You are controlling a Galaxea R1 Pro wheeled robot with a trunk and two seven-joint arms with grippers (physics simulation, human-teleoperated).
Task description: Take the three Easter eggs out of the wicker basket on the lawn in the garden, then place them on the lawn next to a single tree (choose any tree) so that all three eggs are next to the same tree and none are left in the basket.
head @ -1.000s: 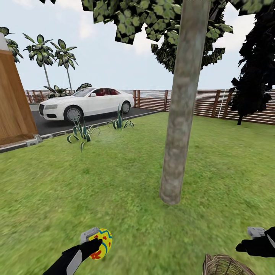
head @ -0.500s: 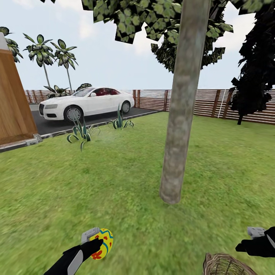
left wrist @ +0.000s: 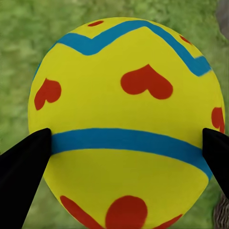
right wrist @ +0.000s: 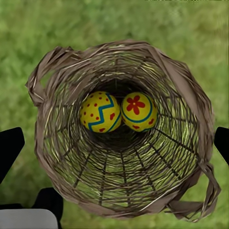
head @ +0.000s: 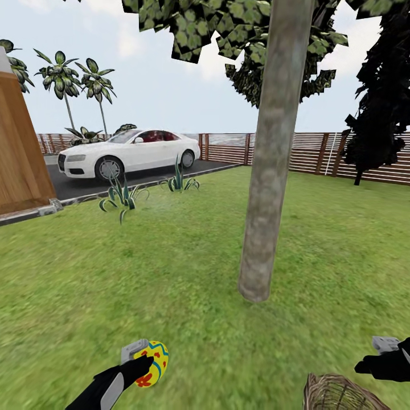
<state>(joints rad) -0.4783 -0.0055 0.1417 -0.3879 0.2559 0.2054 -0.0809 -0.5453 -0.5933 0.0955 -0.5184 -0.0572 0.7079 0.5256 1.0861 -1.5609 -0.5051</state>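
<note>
Over basket (right wrist: 119, 129) | right jaws open, shifted slightly | left jaws grip egg (head: 152, 363), unmoved

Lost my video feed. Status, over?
Left end effector shut on one egg. Right end effector open above basket. Two eggs inside. Tree ahead, unobstructed.

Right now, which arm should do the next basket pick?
Right. The right gripper hangs open directly over the wicker basket, looking down at the two eggs in it. The left gripper is shut on the third egg, out over the lawn short of the tree.
</note>
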